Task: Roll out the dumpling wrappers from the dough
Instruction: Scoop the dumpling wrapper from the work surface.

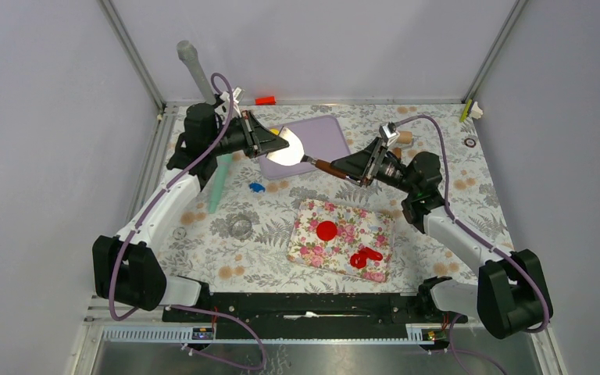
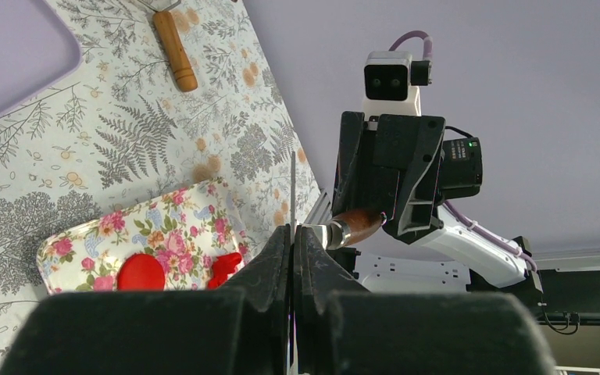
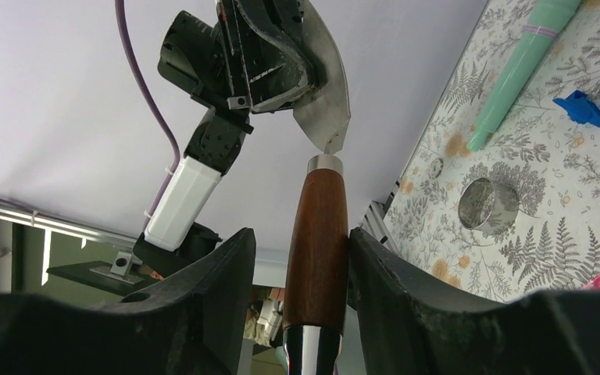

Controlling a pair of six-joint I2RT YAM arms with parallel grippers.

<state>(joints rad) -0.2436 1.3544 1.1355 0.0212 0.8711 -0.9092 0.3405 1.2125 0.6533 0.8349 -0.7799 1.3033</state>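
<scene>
Left end effector (image 1: pixel 276 142) clenches scraper (image 1: pixel 294 148); right end effector (image 3: pixel 303 248) loosely straddles handle (image 3: pixel 318 223); wrapper (image 1: pixel 326 230) apart.

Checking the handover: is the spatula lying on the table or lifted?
Lifted. The left gripper pinches the spatula blade in midair; the right gripper straddles its wooden handle.

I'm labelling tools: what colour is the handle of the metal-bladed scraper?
Its handle is reddish-brown polished wood, shown best in the right wrist view.
</scene>
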